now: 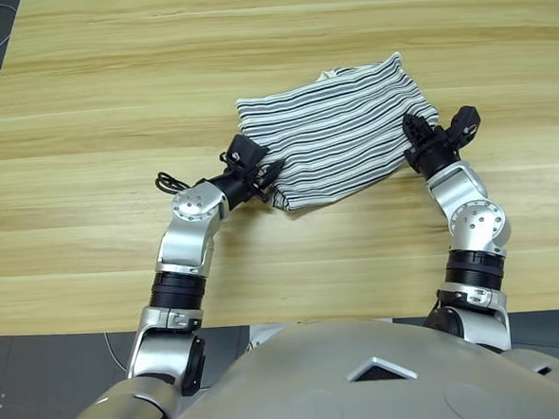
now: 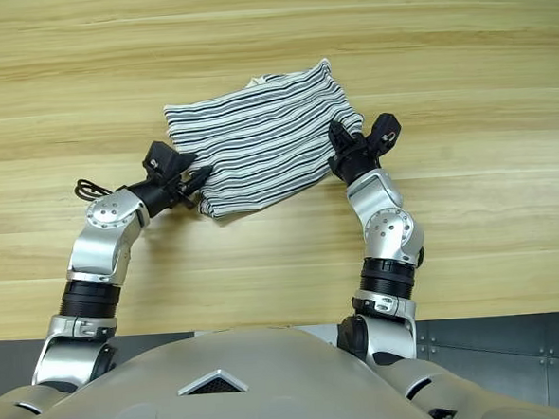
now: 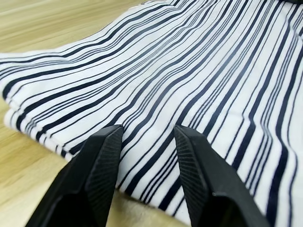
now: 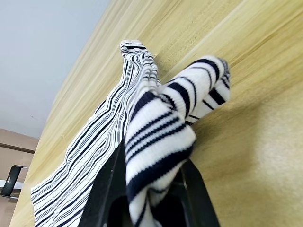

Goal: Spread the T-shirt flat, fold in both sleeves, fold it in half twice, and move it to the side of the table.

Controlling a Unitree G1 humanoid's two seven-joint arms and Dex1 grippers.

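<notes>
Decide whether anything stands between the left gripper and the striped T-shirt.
Nothing visible does: the left gripper is open, its fingertips at the near folded edge of the T-shirt, which lies on the table.

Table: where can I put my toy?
Bare: the light wooden table beyond the black-and-white striped T-shirt, and patches left and right of it. Crowded: the shirt's near corners, at the left gripper and right gripper.

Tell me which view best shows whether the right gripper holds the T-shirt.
Right wrist view: T-shirt cloth is bunched between the right gripper's fingers. The eye views show that gripper at the shirt's edge, less clearly. The left wrist view shows stripes by the left gripper.
</notes>
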